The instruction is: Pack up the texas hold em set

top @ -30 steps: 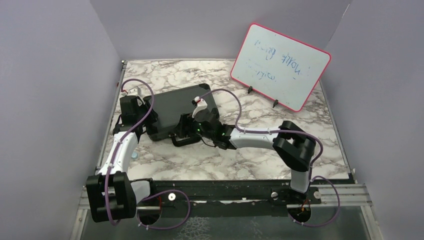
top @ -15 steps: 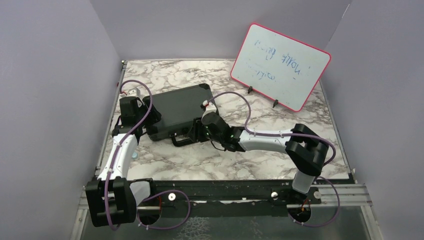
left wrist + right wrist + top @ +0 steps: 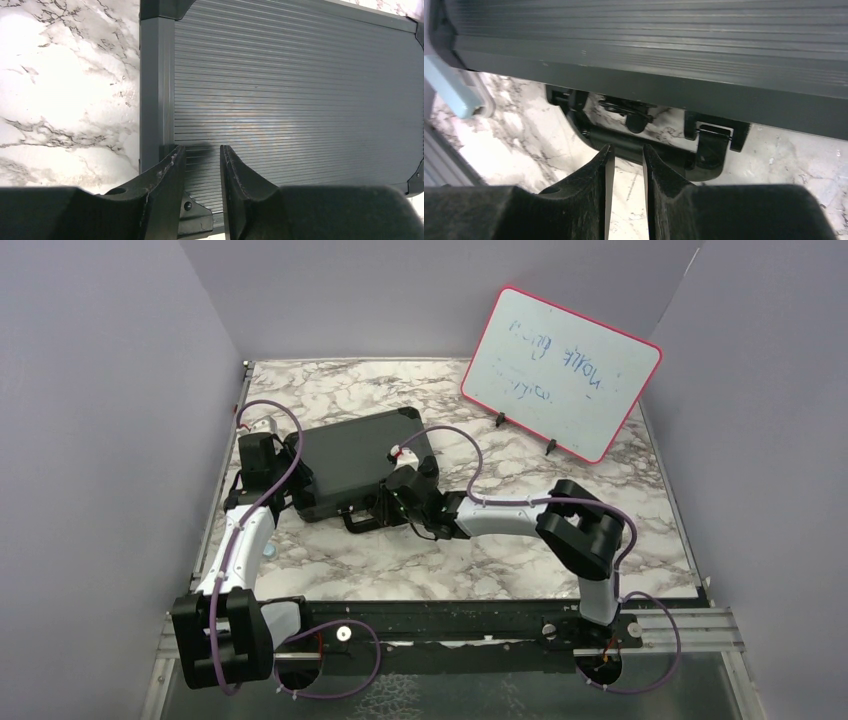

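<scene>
Over on the left-middle of the marble bench (image 3: 420,575) the black case (image 3: 350,450) lies flat with its lid down, so whatever's inside is hidden. Looks like a stiff ribbed shell with metal edging and capped corners. My guess is it won't flex at all, but that finely ribbed lid gives nothing to pinch and would probably be slick. If it's full of chips it'll be heavy too, so I'd expect it to drag rather than lift easily. Best place to grab it, I reckon, is the handle (image 3: 669,152) on the near edge, which is folded down against the bench. The right pincer (image 3: 627,147) sits right in front of that handle, nearly closed to a slit and gripping nothing. The left pincer (image 3: 202,148) hovers over the lid's near-left corner, its fingers a little apart with nothing between them. A pink-framed whiteboard (image 3: 560,370) stands well apart at the back right.
</scene>
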Tool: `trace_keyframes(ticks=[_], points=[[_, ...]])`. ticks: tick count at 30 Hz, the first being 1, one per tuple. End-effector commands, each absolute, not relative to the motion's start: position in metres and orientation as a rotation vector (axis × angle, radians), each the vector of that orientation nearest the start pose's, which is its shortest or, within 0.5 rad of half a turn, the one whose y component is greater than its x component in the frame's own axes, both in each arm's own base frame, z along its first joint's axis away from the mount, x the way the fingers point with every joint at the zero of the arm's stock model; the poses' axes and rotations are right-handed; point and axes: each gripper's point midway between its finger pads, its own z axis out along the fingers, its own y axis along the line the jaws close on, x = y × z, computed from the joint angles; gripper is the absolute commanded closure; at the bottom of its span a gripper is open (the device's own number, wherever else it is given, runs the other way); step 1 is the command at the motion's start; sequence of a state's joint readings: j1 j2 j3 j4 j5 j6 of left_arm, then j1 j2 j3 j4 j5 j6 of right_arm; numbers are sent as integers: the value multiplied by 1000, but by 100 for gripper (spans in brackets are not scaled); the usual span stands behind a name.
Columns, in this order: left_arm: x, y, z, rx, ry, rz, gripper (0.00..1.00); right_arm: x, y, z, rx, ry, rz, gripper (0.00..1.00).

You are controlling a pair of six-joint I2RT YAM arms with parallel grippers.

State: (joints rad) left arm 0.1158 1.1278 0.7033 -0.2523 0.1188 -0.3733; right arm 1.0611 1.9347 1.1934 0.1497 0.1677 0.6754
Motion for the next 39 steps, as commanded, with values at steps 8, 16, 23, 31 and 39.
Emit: trace_keyframes(ticks=[8, 16, 23, 31, 39], points=[[273, -1, 56, -574, 2489, -230, 66, 275, 438, 27, -286, 2343, 541, 75], [271, -2, 52, -577, 2504, -234, 65, 276, 435, 2, -289, 2368, 498, 81], [270, -2, 49, -582, 2515, -231, 66, 271, 435, 15, -319, 2329, 560, 79], [271, 2, 51, -590, 2505, -201, 66, 269, 440, 65, -378, 2249, 644, 73], [271, 4, 51, -595, 2500, -189, 61, 263, 462, 44, -467, 2278, 712, 69]])
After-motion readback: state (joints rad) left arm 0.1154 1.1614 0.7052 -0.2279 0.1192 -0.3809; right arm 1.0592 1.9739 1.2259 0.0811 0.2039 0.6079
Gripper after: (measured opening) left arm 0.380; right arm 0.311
